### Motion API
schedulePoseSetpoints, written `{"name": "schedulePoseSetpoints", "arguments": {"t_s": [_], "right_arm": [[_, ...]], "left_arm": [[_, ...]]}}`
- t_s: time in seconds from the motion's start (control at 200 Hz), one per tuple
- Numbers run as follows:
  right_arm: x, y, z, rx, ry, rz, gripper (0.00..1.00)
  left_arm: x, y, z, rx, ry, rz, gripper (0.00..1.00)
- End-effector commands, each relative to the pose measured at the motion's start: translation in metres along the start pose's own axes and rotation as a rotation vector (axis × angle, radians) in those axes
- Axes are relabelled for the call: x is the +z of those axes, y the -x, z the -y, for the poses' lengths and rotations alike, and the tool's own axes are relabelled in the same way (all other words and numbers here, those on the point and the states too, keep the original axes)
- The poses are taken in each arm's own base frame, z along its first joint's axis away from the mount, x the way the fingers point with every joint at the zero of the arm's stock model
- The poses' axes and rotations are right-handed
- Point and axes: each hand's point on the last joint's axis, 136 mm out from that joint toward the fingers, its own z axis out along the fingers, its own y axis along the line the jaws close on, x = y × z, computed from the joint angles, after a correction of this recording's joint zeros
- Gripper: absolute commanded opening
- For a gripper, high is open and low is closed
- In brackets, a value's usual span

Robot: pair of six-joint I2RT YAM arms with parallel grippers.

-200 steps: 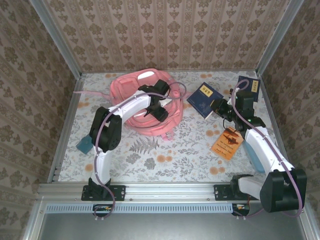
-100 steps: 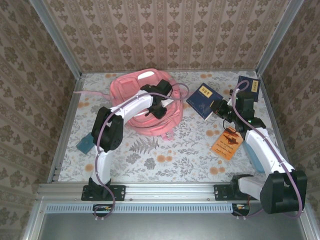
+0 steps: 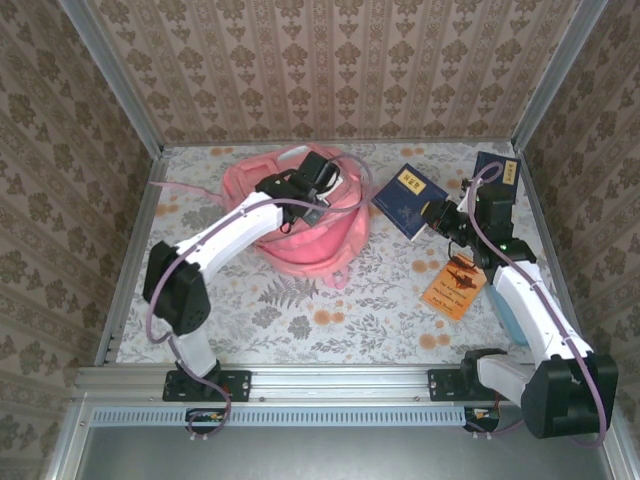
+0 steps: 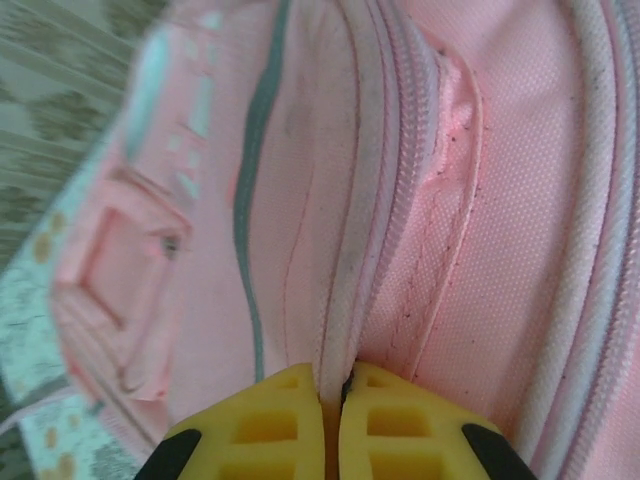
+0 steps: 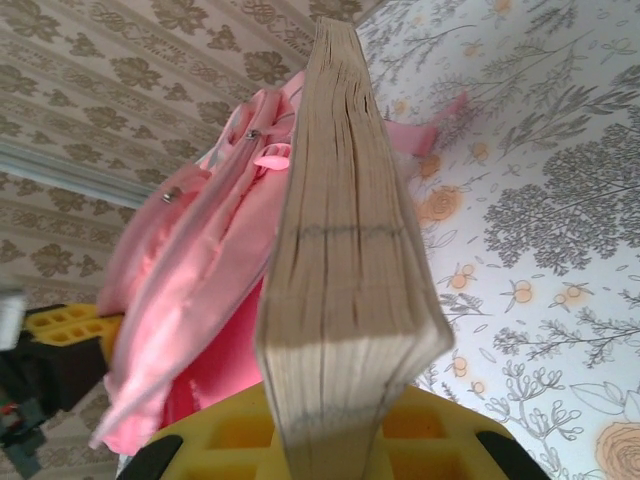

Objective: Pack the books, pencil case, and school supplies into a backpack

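The pink backpack lies pulled open at the back middle of the table. My left gripper holds its edge up. In the left wrist view its yellow pads are shut on the backpack's zipper edge. My right gripper is shut on a dark navy book and holds it tilted to the right of the backpack. The right wrist view shows that book's page edge between the pads, with the backpack behind. A second navy book lies at the back right. An orange-brown book lies by the right arm.
A pale blue item lies partly under the right forearm near the right wall; I cannot tell what it is. A pink strap trails left from the backpack. Metal frame rails and patterned walls border the floral table.
My left gripper has shut on the backpack's zipper edge and lifted it straight up, pulling the backpack open. The left elbow swung out to the left. The right arm holds still.
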Motion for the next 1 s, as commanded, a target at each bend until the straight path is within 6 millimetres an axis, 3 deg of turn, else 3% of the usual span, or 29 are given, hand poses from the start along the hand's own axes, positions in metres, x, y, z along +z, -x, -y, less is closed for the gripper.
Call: {"name": "schedulePoseSetpoints", "arguments": {"t_s": [0.0, 0.16, 0.415, 0.52, 0.78, 0.84, 0.995], "right_arm": [[-0.012, -0.005, -0.021, -0.003, 0.095, -0.018, 0.11], [-0.019, -0.018, -0.038, 0.053, 0.193, -0.074, 0.1], [-0.027, -0.053, -0.032, 0.123, 0.174, -0.149, 0.11], [-0.024, -0.069, -0.039, 0.144, 0.202, -0.192, 0.11], [0.003, -0.085, -0.081, 0.137, 0.26, -0.223, 0.11], [0.013, -0.081, -0.089, 0.16, 0.272, -0.202, 0.11], [0.047, -0.064, -0.087, 0.261, 0.218, -0.123, 0.11]], "left_arm": [[-0.044, 0.041, -0.044, -0.145, 0.179, 0.216, 0.02], [-0.056, 0.052, -0.051, -0.228, 0.189, 0.298, 0.02], [-0.054, 0.073, -0.048, -0.266, 0.202, 0.33, 0.01], [-0.057, 0.083, -0.043, -0.261, 0.208, 0.346, 0.01], [-0.087, 0.104, -0.043, -0.281, 0.216, 0.416, 0.0], [-0.093, 0.106, -0.043, -0.289, 0.205, 0.429, 0.0], [-0.106, 0.106, -0.045, -0.325, 0.185, 0.46, 0.0]]}}
